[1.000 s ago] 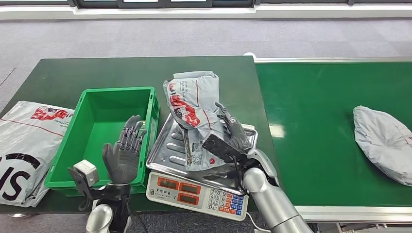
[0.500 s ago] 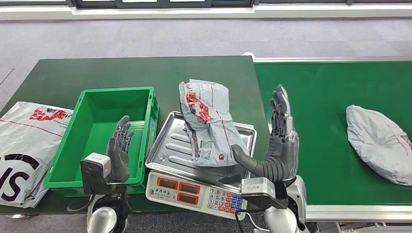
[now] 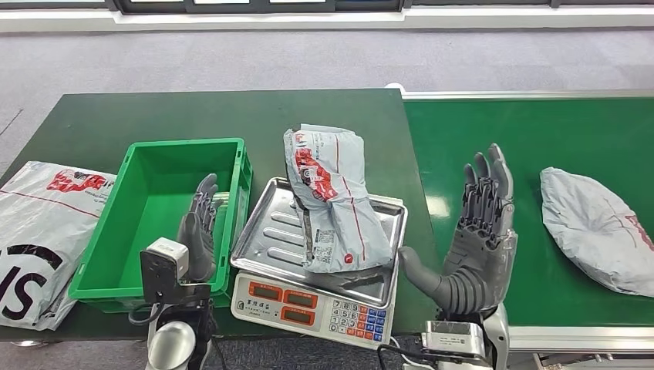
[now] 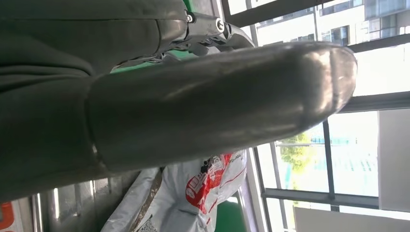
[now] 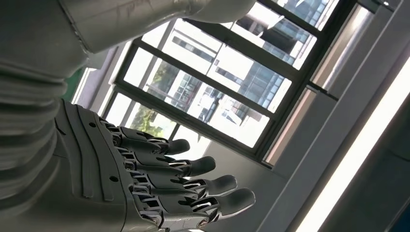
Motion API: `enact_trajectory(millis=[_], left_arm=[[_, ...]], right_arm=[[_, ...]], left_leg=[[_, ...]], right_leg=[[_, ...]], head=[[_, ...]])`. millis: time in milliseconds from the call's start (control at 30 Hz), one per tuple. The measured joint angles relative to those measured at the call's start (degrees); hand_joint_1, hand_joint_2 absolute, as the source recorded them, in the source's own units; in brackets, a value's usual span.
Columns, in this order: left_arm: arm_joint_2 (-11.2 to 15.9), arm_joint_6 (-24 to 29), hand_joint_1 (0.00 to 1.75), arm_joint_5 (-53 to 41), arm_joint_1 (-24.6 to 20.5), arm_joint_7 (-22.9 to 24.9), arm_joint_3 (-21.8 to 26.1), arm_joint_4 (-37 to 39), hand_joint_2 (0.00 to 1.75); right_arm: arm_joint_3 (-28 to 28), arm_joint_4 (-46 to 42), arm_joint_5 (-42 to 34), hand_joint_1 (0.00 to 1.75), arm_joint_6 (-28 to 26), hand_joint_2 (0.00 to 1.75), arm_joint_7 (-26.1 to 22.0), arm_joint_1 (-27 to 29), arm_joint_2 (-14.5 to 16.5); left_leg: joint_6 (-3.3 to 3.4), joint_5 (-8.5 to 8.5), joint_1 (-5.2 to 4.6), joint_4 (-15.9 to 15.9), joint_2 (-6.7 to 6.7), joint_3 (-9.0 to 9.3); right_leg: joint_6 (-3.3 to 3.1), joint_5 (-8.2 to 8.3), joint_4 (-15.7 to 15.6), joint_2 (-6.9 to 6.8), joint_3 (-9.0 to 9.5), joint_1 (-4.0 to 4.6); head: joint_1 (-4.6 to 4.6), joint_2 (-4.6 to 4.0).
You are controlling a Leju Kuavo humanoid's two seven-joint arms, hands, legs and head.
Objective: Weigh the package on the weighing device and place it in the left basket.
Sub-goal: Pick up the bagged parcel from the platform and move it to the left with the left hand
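A grey package [image 3: 335, 197] with red print lies on the steel tray [image 3: 270, 235] of the weighing scale [image 3: 308, 304], its far end hanging over the tray's back edge. The same package [image 4: 193, 198] appears in the left wrist view. My right hand [image 3: 472, 243] is raised to the right of the scale, fingers spread, holding nothing; its fingers [image 5: 183, 179] point up toward windows. My left hand [image 3: 198, 231] is upright and open over the green basket [image 3: 139, 231], near the basket's right wall.
A second grey package [image 3: 598, 227] lies on the green conveyor belt [image 3: 524, 154] at the right. A large white printed bag [image 3: 38, 223] rests at the left of the dark green table [image 3: 154, 116].
My right hand has let go of the package and drawn back to the right, fingers spread. The package settled onto the tray. The conveyor package drifted left. My left hand shifted slightly.
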Motion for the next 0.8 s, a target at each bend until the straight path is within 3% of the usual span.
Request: enact_trajectory(millis=[133, 267, 400, 600, 800], left_arm=[[0.2, 1.8, 0.0, -2.9, 1.3, -1.3, -0.1, -0.7, 0.0], [1.6, -0.5, 0.0, -16.1, -0.8, 0.7, -2.3, -0.5, 0.0], [3.0, -5.0, 0.0, -26.1, -9.4, 3.5, -7.3, 6.1, 1.75], [1.5, -5.5, 0.0, -29.0, -26.1, 3.9, -16.2, 25.5, 1.75], [-1.4, -4.3, 0.0, -29.3, -36.0, 4.7, -21.2, 38.6, 1.75]], right_arm=[[-0.1, -0.1, -1.5, 0.0, -0.9, 1.75, -3.8, 0.7, 0.0], [-0.2, -2.2, -3.0, 0.0, -4.2, 1.75, -7.7, 0.6, 0.0], [-0.2, -3.2, -3.0, 0.0, -3.6, 1.75, -6.5, -0.2, 0.0], [-0.2, -2.6, -4.0, 0.0, -1.0, 1.75, -6.5, -2.5, 0.1], [-0.2, -0.6, -4.6, 0.0, 1.6, 1.75, -5.2, -6.5, 0.5]], left_leg=[[0.0, -0.01, 0.0, 0.0, -0.01, -0.01], [0.02, 0.01, 0.0, 0.0, -0.06, -0.02], [0.06, 0.1, -0.02, 0.0, -0.06, 0.0], [0.07, 0.34, -0.05, 0.0, -0.04, -0.06], [0.08, 0.36, -0.05, 0.0, -0.02, -0.06]], right_leg=[[0.0, -0.02, 0.0, 0.0, -0.03, 0.0], [0.01, -0.01, 0.0, -0.04, -0.04, 0.0], [0.0, 0.09, 0.0, -0.09, -0.02, -0.02], [0.01, 0.41, 0.0, -0.05, -0.03, -0.04], [0.02, 0.46, 0.0, -0.03, -0.05, -0.04]], head=[[0.0, 0.0], [0.0, 0.0], [0.0, 0.0], [0.01, 0.0], [0.0, 0.0]])
